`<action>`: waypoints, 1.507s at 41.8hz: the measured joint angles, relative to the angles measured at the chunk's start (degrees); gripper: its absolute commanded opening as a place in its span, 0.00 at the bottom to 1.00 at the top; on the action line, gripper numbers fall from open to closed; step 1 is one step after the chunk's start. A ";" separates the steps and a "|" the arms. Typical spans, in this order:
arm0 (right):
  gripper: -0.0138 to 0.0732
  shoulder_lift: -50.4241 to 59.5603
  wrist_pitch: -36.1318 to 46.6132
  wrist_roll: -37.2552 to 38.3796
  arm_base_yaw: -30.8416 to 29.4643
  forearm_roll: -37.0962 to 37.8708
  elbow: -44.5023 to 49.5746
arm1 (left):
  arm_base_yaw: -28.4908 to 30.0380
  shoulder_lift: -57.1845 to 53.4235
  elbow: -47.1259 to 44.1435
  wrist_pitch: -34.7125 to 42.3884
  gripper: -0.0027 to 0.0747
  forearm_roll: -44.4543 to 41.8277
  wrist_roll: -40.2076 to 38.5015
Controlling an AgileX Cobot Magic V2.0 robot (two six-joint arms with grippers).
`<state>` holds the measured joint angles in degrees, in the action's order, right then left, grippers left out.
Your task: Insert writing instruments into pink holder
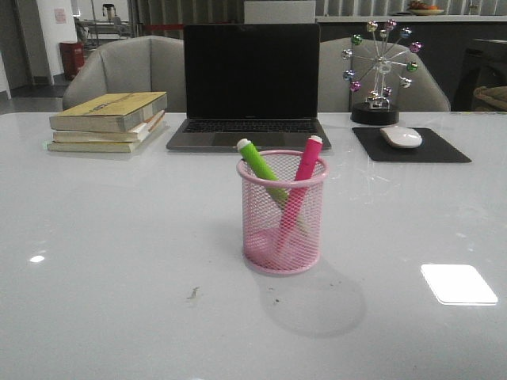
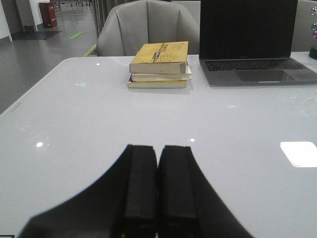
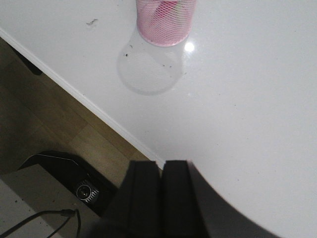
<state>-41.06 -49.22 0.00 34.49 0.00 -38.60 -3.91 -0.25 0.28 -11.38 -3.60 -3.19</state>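
Pink holder (image 1: 282, 214): a round wire-mesh cup standing upright on the white table (image 1: 119, 301), directly in front of the laptop (image 1: 251, 87) and nearer the camera than it; the right wrist view catches only its lower part (image 3: 163, 22).
Green marker (image 1: 261, 169): inside the pink holder, leaning toward the holder's left side, its white end poking above the rim.
Pink marker (image 1: 299, 194): also inside the pink holder, leaning toward the right side, crossing the green one lower down in the mesh (its tip rises just above the rim).
Left gripper (image 2: 158, 186): the two black fingers are pressed together with nothing between them, hovering over bare table well to the left of the pink holder, facing the stack of books (image 2: 160, 65).
Right gripper (image 3: 161, 198): fingers likewise clenched flat against each other and empty, held over the table's near edge, apart from the pink holder, with the wooden floor (image 3: 54, 124) visible below.
Books: stacked to the left of the laptop, yellow cover on top.
Mouse (image 1: 401, 136): white, resting on a black pad (image 1: 410, 146) to the right of the laptop.
Ferris-wheel ornament (image 1: 379, 70): behind the pad, right of the laptop screen.
Chairs: two grey armchairs (image 1: 127, 67) behind the laptop.
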 measured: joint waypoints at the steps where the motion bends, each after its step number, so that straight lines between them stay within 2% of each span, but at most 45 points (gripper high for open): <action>1: 0.24 0.00 0.00 0.00 0.00 0.00 0.00 | -0.08 0.00 -0.39 1.13 0.16 -0.44 -0.84; 10: 0.24 0.00 0.00 0.00 0.00 0.00 0.00 | -0.25 0.00 -0.55 5.70 0.16 -0.58 -2.31; 21: 0.24 0.00 0.00 0.00 0.00 0.00 0.00 | -0.25 0.00 -0.55 8.58 0.16 3.00 2.60; 63: 0.24 0.00 0.00 0.00 0.00 0.00 0.03 | -0.25 0.00 -0.55 8.71 0.16 3.13 3.19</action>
<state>-41.06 -49.22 0.00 34.49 0.00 -38.57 -4.16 -0.25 -0.27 -2.67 -0.47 0.00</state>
